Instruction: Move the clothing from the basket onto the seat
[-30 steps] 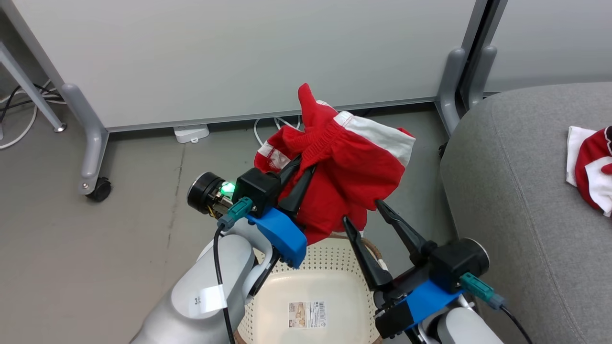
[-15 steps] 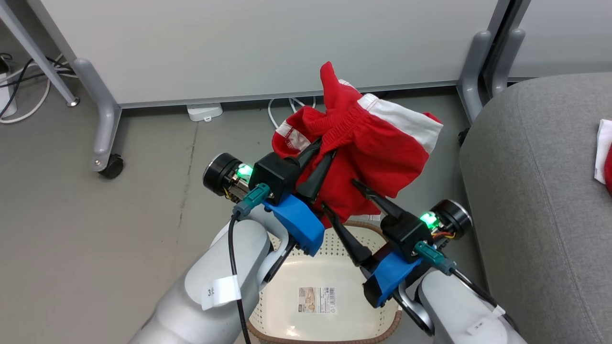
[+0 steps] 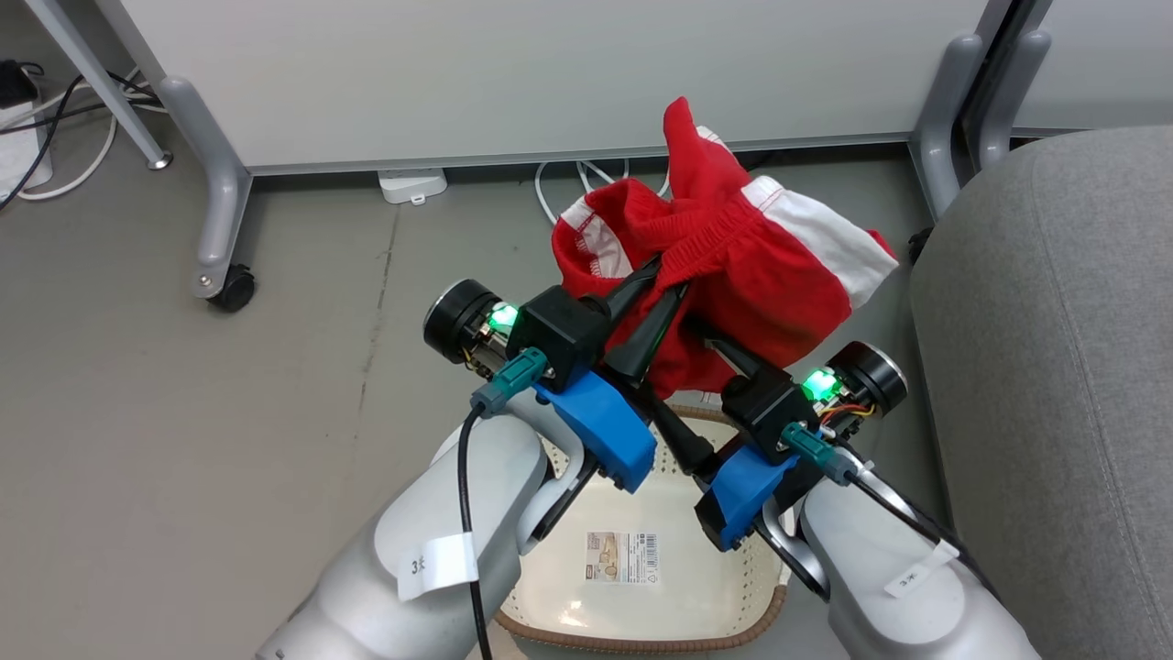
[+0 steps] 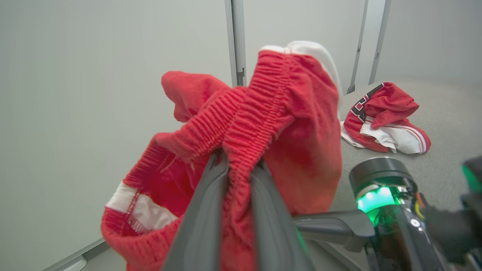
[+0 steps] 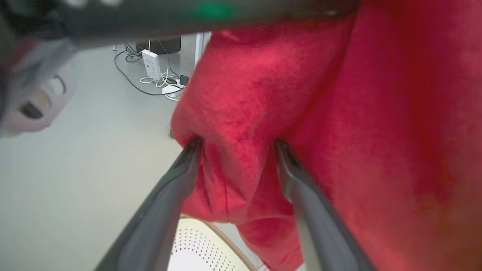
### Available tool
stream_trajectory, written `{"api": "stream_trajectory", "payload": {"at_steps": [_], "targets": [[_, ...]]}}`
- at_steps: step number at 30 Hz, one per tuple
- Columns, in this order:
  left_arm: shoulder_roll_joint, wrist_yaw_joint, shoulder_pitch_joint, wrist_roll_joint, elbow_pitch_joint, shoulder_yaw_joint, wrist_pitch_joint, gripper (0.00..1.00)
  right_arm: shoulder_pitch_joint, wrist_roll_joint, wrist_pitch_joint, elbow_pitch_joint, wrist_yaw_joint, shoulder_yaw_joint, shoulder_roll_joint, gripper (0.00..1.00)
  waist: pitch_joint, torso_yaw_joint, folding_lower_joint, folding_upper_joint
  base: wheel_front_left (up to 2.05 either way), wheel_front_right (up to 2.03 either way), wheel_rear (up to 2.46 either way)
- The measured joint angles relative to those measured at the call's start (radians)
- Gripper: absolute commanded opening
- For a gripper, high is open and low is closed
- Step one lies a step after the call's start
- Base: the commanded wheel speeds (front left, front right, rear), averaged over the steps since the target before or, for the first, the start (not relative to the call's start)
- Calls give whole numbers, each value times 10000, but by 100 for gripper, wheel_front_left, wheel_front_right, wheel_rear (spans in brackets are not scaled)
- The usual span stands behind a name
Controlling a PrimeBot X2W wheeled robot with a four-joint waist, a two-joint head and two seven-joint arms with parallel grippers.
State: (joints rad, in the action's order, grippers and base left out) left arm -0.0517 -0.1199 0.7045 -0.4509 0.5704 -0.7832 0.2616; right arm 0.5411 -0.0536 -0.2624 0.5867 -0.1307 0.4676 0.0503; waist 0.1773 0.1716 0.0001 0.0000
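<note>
**Shorts [image 3: 779, 284] hanging over basket [image 3: 641, 637], left gripper [image 4: 239, 162] clamping them**

The left gripper is pinching the elastic waistband of the red shorts, holding them in the air above the basket (a label is showing on its bottom). The right gripper [image 5: 238, 143] is standing wide apart, its fingers straddling a lower fold of the shorts and touching the fabric without squeezing it. The red-and-white top [image 4: 384, 116] is lying crumpled on the grey seat [image 3: 1054, 321], beside the basket on the right.

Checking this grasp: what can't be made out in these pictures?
Head view: right gripper fingertips, hidden behind the shorts and left gripper.
Head view: basket far rim, mostly behind both grippers.
Right wrist view: dark bar at top, blurred.
Left wrist view: lettering on the top, too small.
</note>
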Motion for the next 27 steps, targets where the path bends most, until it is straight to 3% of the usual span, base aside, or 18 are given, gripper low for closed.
{"api": "stream_trajectory", "payload": {"at_steps": [9,10,11,12,27], "targets": [[8,276,230,-489,-378,-506,0,0,291,579,0,-104,0,-211,2,100,194,102,0,0,0,0,0],[8,314,269,-525,-395,-556,0,0,296,669,0,-132,0,-255,0,62,209,113,0,0,0,0,0],[8,316,308,-545,-412,-598,0,0,297,742,0,-188,0,-278,0,18,223,122,0,0,0,0,0],[10,322,340,-598,-426,-629,0,0,306,740,0,-228,0,-290,2,0,232,128,0,0,0,0,0],[10,441,407,-596,-286,-658,0,0,299,1053,0,-192,0,-341,0,0,194,56,0,0,0,0,0]]}}
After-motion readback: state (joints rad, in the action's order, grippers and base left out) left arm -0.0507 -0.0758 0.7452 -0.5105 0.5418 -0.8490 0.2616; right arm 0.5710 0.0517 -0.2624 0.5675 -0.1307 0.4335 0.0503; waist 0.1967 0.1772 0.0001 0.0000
